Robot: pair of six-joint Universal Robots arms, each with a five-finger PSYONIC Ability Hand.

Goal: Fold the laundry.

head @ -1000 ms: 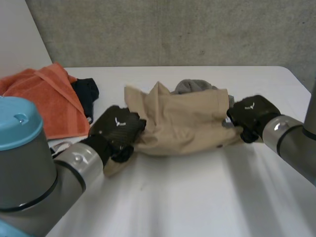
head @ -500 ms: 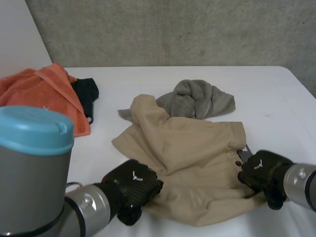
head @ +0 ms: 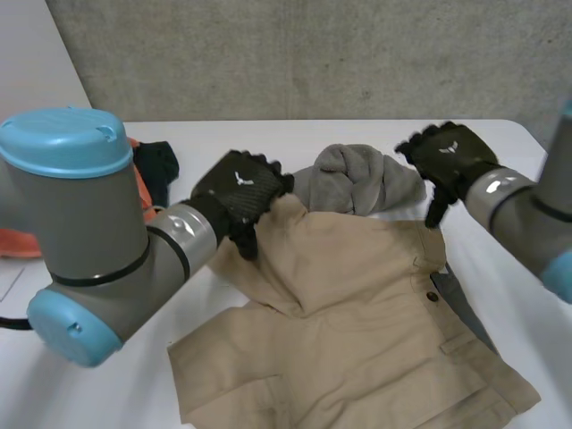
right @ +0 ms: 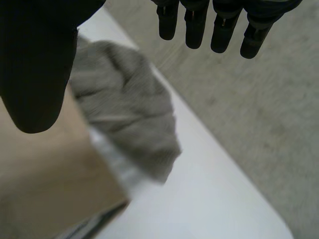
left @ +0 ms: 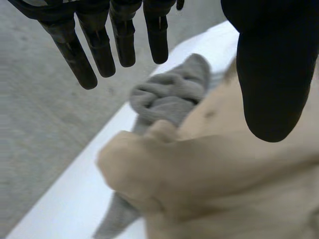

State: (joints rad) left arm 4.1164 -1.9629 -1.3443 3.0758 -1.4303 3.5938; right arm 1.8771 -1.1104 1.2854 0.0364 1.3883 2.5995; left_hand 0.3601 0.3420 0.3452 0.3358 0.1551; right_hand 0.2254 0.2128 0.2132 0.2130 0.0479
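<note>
A tan garment (head: 357, 313) lies spread on the white table (head: 509, 214), reaching from the middle to the front edge, with a raised fold at its far left corner (left: 149, 164). My left hand (head: 239, 192) hovers over that corner, fingers straight and thumb apart, holding nothing. My right hand (head: 447, 161) hangs above the garment's far right corner (right: 45, 184), also open and empty. A crumpled grey cloth (head: 357, 183) sits just behind the tan garment, between the two hands; it lies past the fingertips of both hands (left: 169, 94) (right: 124, 114).
A black cloth (head: 156, 165) and an orange towel (head: 141, 192) lie at the far left, partly hidden by my left arm. A grey wall stands behind the table's far edge.
Both hands pulled the tan garment toward the front edge, let it go and rose back to its far side. The garment now lies flatter, and the grey cloth is uncovered.
</note>
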